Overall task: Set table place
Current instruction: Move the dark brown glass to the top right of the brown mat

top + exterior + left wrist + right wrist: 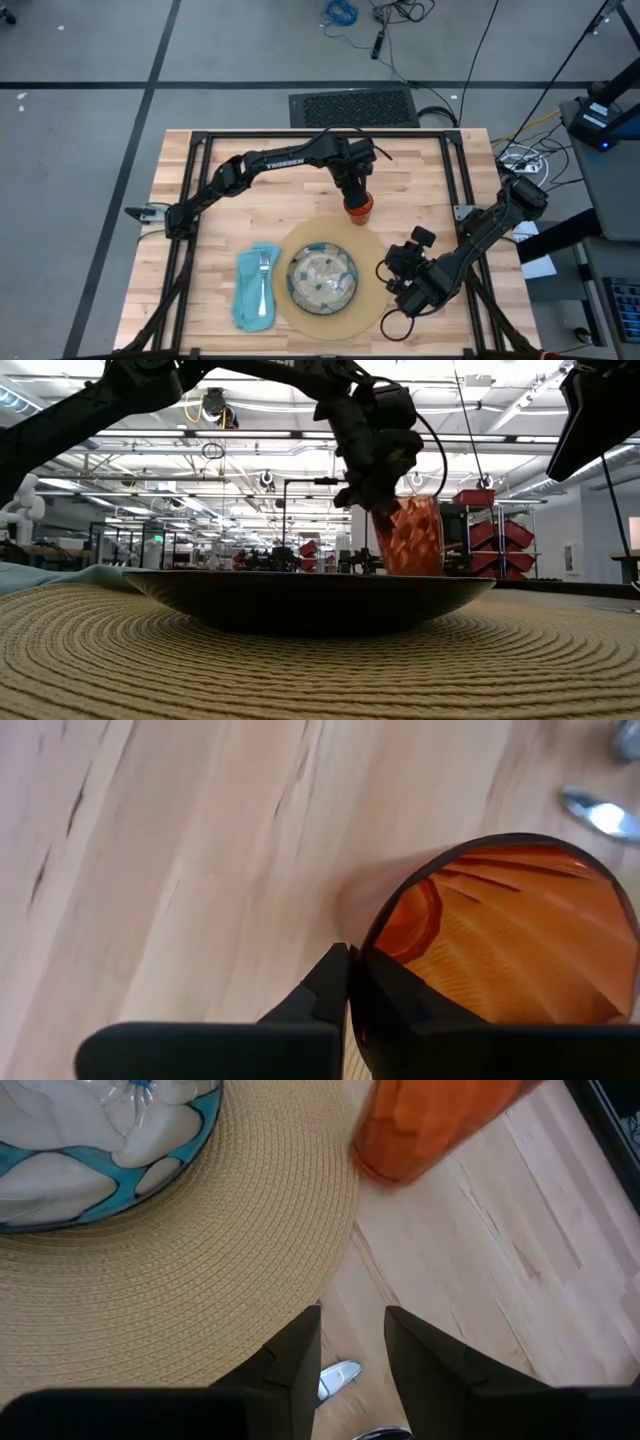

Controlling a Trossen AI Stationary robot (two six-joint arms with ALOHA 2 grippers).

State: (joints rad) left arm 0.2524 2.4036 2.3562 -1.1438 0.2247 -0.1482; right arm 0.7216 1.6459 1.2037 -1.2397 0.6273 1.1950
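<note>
An orange translucent cup (358, 206) is just past the far rim of the round tan placemat (372, 300), with my left gripper (350, 960) shut on it. A teal-patterned plate (322, 280) rests on the mat. To its left a teal napkin (255, 290) lies flat with a fork (262, 275) on top. My right gripper (350, 1345) hovers open by the mat's right rim. A silver utensil (340, 1377) shows on the table below the gap between its fingers. My left gripper pinches the cup's rim (362, 942), one finger inside the cup and one outside its wall. The fingers come from above, slanting down. The cup (410, 535) hangs a little tilted below them; the plate hides its base in the low view, so whether it touches the table cannot be told.
Silver cutlery (600, 815) lies on the bare wood to the right of the mat. A black frame (200, 170) runs along the table's edges. Bare tabletop (250, 210) shows at the far left, under my left arm.
</note>
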